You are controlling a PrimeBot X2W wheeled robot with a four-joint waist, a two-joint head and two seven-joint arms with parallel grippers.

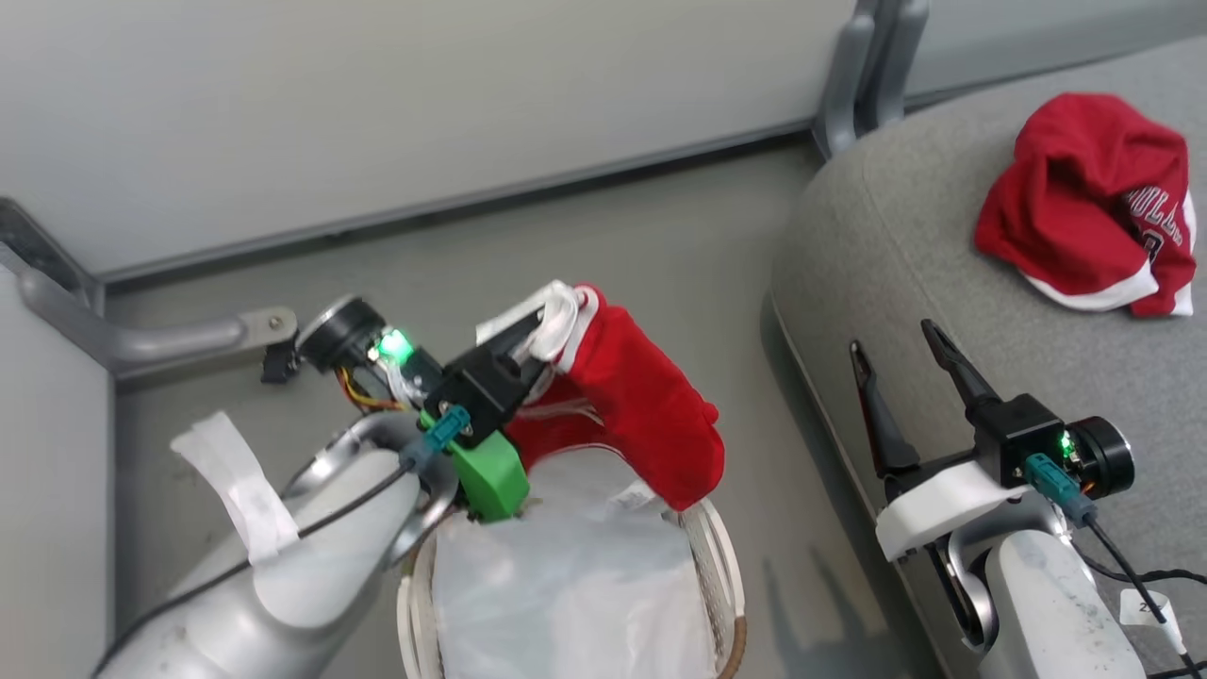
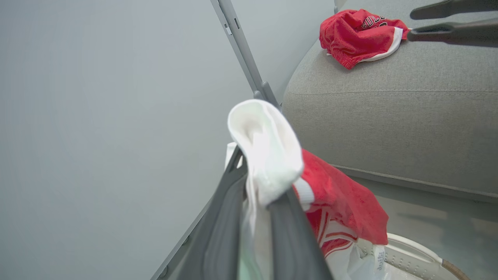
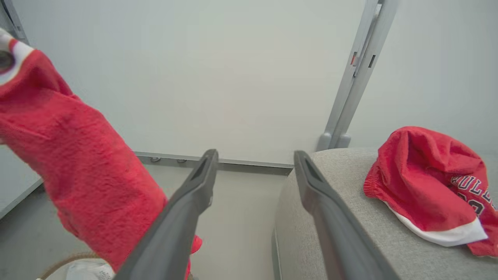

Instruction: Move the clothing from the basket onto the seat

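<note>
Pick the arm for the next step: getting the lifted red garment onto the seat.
Right. The left gripper is shut on the red garment by its white trim, hanging above the basket. The right gripper is open and empty at the seat edge; a handover to it comes next.

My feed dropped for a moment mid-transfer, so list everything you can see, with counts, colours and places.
held garment: one, red with white trim, hanging above the basket
loose garment: one, red with white trim, lying on the seat
basket: one, white with brown rim, on the floor by the seat
liner: one, white, inside the basket
seat: one, grey, right side
posts: two, grey, along the wall
left fingers: dark, shut on the held garment's trim
right fingers: dark, open, over the seat's edge
</note>
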